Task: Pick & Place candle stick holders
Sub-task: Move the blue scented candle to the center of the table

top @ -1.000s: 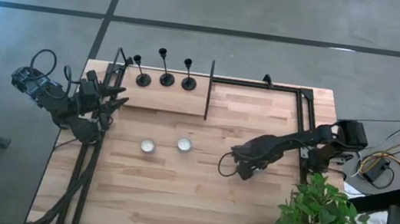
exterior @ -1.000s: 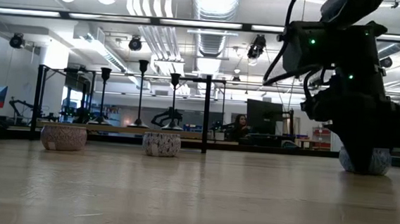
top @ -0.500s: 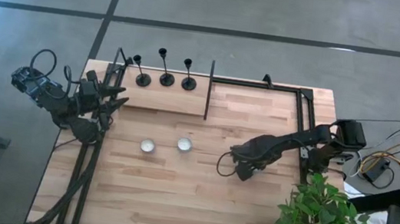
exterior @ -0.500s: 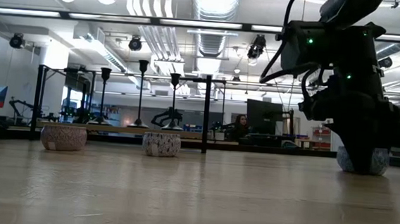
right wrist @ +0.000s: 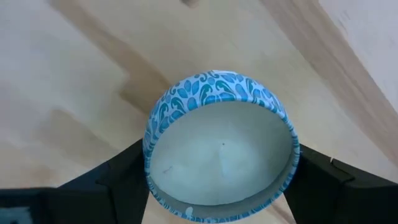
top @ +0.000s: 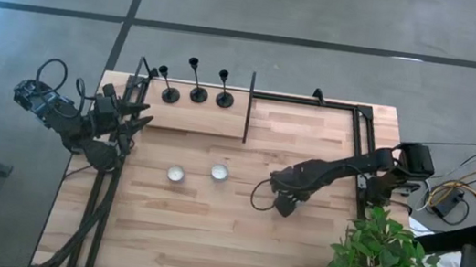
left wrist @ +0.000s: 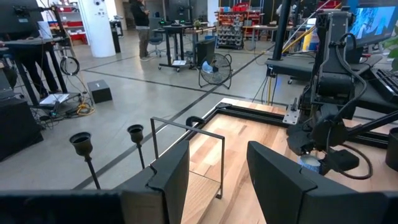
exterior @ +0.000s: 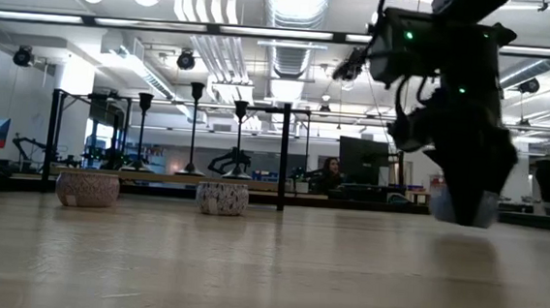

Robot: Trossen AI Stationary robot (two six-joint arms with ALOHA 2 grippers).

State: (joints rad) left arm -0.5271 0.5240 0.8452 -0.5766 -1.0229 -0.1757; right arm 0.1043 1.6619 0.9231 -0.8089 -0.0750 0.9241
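Candle stick holders (top: 199,84) are standing in a row of three on the raised wooden shelf (top: 195,109) at about 11 o'clock on the table (top: 205,240), well apart from both of your grippers. Nothing is touching them.

Your right gripper (top: 285,202) is reaching over the middle of the table, at about 3 o'clock from the centre. Its two dark fingers (right wrist: 118,177) are pinching a small round tin (right wrist: 221,146) with a blue leaf pattern, one finger pressing on each side. In the low view your right gripper (exterior: 460,208) is holding the tin just above the wood, not touching it.

Two more little tins (top: 175,174) are sitting near the middle of the table, side by side, below the shelf.

Your left gripper (top: 136,113) is waiting at the table's edge at about 9 o'clock, near the end of the shelf. Its jaws are spread apart, and its fingers (left wrist: 168,177) are holding nothing.
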